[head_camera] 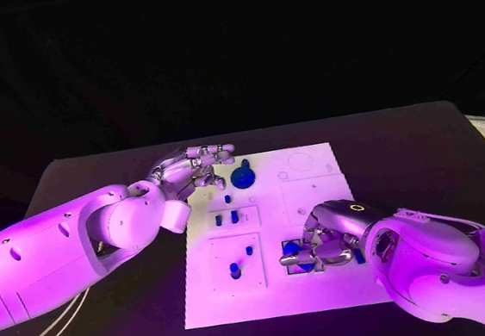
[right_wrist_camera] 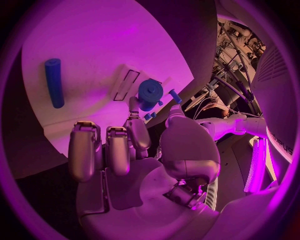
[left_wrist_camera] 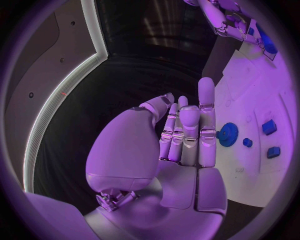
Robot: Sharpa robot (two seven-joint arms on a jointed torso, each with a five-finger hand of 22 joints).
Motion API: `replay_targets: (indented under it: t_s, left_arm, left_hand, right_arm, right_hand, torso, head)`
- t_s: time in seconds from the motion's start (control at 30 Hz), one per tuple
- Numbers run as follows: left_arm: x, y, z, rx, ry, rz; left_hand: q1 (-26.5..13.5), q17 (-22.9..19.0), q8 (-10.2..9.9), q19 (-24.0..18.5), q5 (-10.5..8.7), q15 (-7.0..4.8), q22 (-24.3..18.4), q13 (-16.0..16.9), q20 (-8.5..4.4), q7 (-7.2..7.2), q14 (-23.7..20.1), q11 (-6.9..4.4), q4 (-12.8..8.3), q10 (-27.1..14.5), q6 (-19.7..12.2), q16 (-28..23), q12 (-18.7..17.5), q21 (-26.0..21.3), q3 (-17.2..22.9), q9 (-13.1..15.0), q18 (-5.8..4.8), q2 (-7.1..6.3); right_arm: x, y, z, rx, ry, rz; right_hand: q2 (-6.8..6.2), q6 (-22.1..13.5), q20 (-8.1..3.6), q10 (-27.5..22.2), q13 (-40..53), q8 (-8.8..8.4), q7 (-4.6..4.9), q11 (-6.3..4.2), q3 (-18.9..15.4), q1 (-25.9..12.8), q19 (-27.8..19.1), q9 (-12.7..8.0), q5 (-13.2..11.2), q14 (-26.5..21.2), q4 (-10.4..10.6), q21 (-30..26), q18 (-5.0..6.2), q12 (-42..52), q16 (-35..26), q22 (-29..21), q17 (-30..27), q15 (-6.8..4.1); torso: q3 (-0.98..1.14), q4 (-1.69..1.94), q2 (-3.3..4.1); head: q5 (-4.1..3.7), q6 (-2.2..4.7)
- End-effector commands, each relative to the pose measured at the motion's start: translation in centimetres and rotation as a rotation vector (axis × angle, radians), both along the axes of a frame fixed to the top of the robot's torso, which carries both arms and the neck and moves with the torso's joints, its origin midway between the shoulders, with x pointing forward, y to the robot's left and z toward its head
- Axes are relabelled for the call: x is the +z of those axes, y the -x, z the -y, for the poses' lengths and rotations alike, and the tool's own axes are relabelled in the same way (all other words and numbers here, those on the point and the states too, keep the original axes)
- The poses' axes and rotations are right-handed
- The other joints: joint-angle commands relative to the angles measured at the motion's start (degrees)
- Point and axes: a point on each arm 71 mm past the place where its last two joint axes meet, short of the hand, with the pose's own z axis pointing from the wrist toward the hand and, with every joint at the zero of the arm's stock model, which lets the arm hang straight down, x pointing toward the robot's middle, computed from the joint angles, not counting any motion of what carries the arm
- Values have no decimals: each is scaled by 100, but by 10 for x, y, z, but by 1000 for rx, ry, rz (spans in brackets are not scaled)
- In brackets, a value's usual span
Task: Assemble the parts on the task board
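Two hands work at opposite ends of the task board [head_camera: 324, 198] on the black bench [head_camera: 427, 146].

The left hand [head_camera: 193, 169] sits at the board's far left corner, just beside a round blue gear [head_camera: 241, 175]; the left wrist view shows its fingers [left_wrist_camera: 206, 120] straight and lying close together with nothing between them, the gear [left_wrist_camera: 228, 134] to the right of them, beside their middle. Down the board's left half lie small blue pieces, among them a pair in a recess [head_camera: 226, 219] and a peg [head_camera: 234, 271] nearer the front. At the front right, the right hand [head_camera: 328, 241] is bent down over a blue part [head_camera: 292, 251], its fingers curled at it; whether they actually clamp it I cannot tell.
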Motion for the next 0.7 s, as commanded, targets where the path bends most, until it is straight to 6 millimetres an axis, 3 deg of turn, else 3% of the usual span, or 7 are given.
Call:
replay_targets:
  t_s: [0.03,0.5,0.57,0.7]
  left_arm:
    - [1,1,2,-20,9,6]
    - [1,1,0,-18,7,5]
    - [1,1,0,-18,7,5]
    - [1,1,0,-18,7,5]
  left_hand:
    - [-75,-8,35,-39,15,9,6,4,20,-2,-47,6,2,-43,-57,22,37,37,-29,6,103,-2]
    - [-75,-8,35,-39,15,9,6,4,20,-2,-47,6,2,-43,-57,22,37,37,-29,6,103,-2]
    - [-75,-8,35,-39,15,9,6,4,20,-2,-47,6,2,-43,-57,22,37,37,-29,6,103,-2]
    - [-73,-13,36,-41,17,9,6,3,20,-3,-48,5,0,-47,-60,22,40,38,-25,7,103,3]
  right_arm:
    - [4,2,0,16,5,32]
    - [2,6,5,37,53,7]
    - [2,6,5,39,57,5]
    - [1,5,4,40,62,1]
  right_hand:
    - [72,-16,-13,25,14,-1,-14,3,57,-15,5,10,1,477,0,24,-88,52,12,19,837,-26]
    - [229,-7,-13,46,44,10,-22,-4,137,105,25,48,119,485,-16,51,-98,75,32,69,875,-32]
    - [305,-7,-14,54,58,13,-23,-7,171,266,28,65,180,486,-22,55,-99,84,35,78,882,-32]
    - [509,-15,-17,64,83,14,-30,-10,275,940,31,106,248,488,-154,60,-101,91,38,94,894,-37]
  torso:
    - [0,-3,-2]
    - [-1,1,-2]
    - [-3,3,-2]
    - [-3,2,0]
  head:
    - [4,-8]
    - [2,-10]
    - [-5,-10]
    - [-8,-13]
